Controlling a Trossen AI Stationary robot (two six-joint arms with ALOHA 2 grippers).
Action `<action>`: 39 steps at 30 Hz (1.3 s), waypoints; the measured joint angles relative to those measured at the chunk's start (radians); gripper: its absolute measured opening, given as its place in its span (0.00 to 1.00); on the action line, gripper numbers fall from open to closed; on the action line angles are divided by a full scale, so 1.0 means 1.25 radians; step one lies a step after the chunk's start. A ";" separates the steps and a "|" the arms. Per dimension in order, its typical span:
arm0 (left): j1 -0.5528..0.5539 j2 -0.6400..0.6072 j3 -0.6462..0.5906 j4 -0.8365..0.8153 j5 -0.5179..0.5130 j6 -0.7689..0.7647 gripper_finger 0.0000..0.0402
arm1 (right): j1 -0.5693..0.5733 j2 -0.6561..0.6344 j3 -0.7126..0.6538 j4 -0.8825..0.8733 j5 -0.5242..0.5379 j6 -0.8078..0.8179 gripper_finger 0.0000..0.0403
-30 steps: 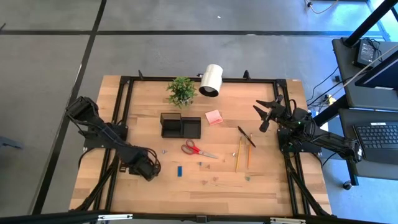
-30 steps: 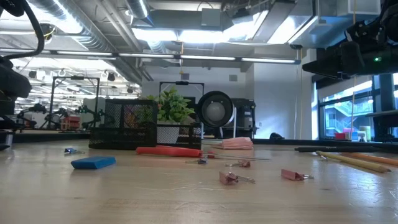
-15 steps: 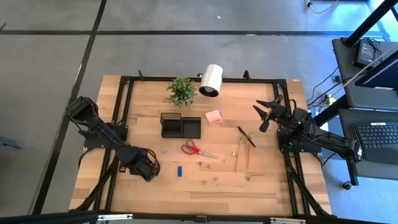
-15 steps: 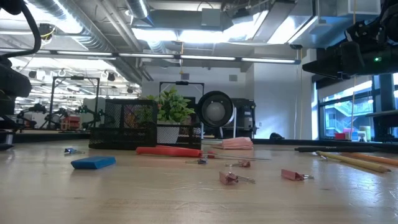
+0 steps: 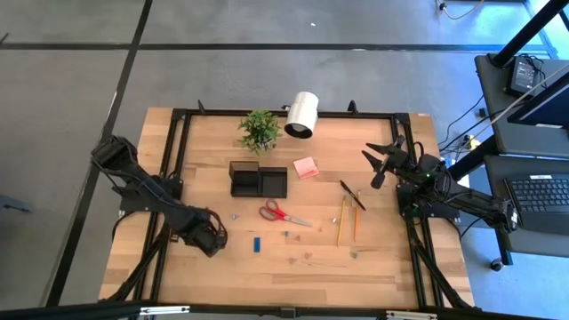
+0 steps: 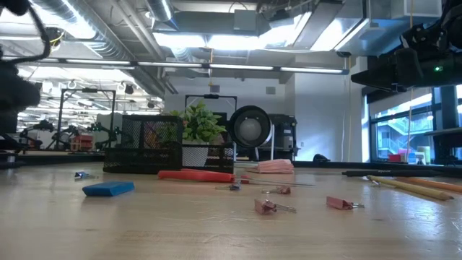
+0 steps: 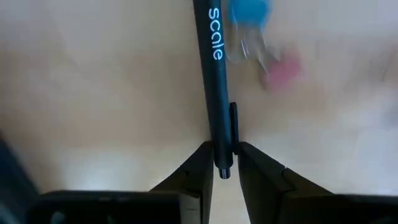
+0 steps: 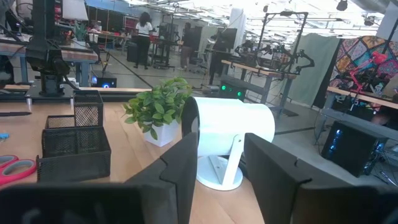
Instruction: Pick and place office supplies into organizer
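Note:
My left gripper (image 5: pixel 210 240) is raised over the table's near left part, shut on a slim black pen (image 7: pixel 213 74) printed "scale". The blue block (image 5: pixel 255 243) lies just to its right. The black organizer (image 5: pixel 259 180) stands mid-table. Near it on the wood lie the red-handled scissors (image 5: pixel 283 212), pink sticky pad (image 5: pixel 306 167), two yellow pencils (image 5: pixel 340 220), another dark pen (image 5: pixel 352 195) and small clips (image 6: pixel 268 206). My right gripper (image 5: pixel 384 163) hangs open, raised over the table's far right part, touching nothing. My left gripper pinches the black pen between its two fingers (image 7: pixel 198 167) at the clip end (image 7: pixel 224 149). The pen runs crosswise to the fingers.
A green potted plant (image 5: pixel 260 130) and a white cylindrical lamp (image 5: pixel 303 114) stand at the far edge. The black metal frame (image 5: pixel 174 169) runs along the table's sides. Bare wood lies along the near edge.
The left arm has risen; the right arm and the objects on the table have stayed where they were.

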 joint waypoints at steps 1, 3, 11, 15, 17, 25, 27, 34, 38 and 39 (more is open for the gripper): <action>0.015 -0.023 0.000 0.016 -0.014 0.020 0.16 | 0.000 0.000 0.000 0.000 0.000 0.000 0.34; 0.046 -0.062 0.001 0.041 -0.065 0.060 0.16 | 0.000 0.000 0.000 0.000 0.000 0.000 0.34; 0.194 -0.179 0.001 0.101 -0.210 0.101 0.16 | 0.000 0.000 0.000 0.000 0.000 0.000 0.34; 0.264 -0.212 0.001 0.110 -0.183 0.080 0.16 | 0.000 0.000 0.000 0.000 0.000 0.000 0.34; 0.302 -0.219 0.001 0.112 -0.185 0.080 0.16 | 0.000 0.000 0.000 0.000 0.000 0.000 0.34; 0.415 -0.190 0.002 0.242 -0.284 0.150 0.16 | 0.000 0.000 0.000 0.000 0.000 0.000 0.34; 0.437 -0.178 0.002 0.285 -0.312 0.134 0.16 | 0.000 0.000 0.000 0.000 0.000 0.000 0.34; 0.464 -0.171 0.003 0.314 -0.306 0.193 0.16 | 0.000 0.000 0.000 0.000 0.000 0.000 0.34; 0.464 -0.171 0.003 0.318 -0.268 0.206 0.16 | 0.000 0.000 0.000 0.000 0.000 0.000 0.34; 0.464 -0.171 0.003 0.318 -0.257 0.212 0.16 | 0.000 0.000 0.000 0.000 0.000 0.000 0.34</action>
